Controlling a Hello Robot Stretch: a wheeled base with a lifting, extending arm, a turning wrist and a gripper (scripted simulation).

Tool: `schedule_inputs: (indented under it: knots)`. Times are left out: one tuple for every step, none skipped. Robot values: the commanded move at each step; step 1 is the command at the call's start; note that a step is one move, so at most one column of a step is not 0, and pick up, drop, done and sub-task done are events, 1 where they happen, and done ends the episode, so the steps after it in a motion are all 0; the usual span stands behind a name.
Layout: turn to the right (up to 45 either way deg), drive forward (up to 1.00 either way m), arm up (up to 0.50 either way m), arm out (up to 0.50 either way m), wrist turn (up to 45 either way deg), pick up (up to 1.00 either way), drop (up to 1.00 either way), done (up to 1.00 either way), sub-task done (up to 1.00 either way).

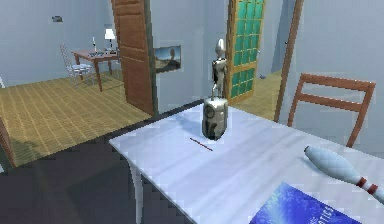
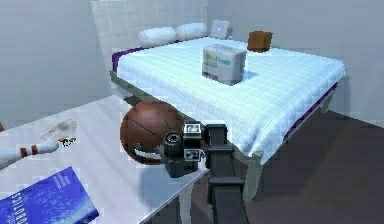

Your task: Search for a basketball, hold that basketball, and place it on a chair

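Observation:
A dark orange-brown basketball hangs at the far end of my arm in the arm side view, above the near edge of the white table. The gripper holds it, with its dark body and two white marker squares just right of the ball. A wooden chair stands behind the table's far side at the forward view's right.
On the table stand a silver statue, a bowling pin, a blue book and a pen. A bed carrying a box and pillows lies beyond the ball. A dining set stands far left.

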Motion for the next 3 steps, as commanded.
schedule_inputs:
  knots:
    - [0.0, 0.0, 0.1, 0.0, 0.0, 0.0, 0.0, 0.0, 0.0]
    - [0.0, 0.0, 0.0, 0.0, -45.0, 0.0, 0.0, 0.0, 0.0]
    - [0.0, 0.0, 0.0, 0.0, -45.0, 0.0, 0.0, 0.0, 0.0]
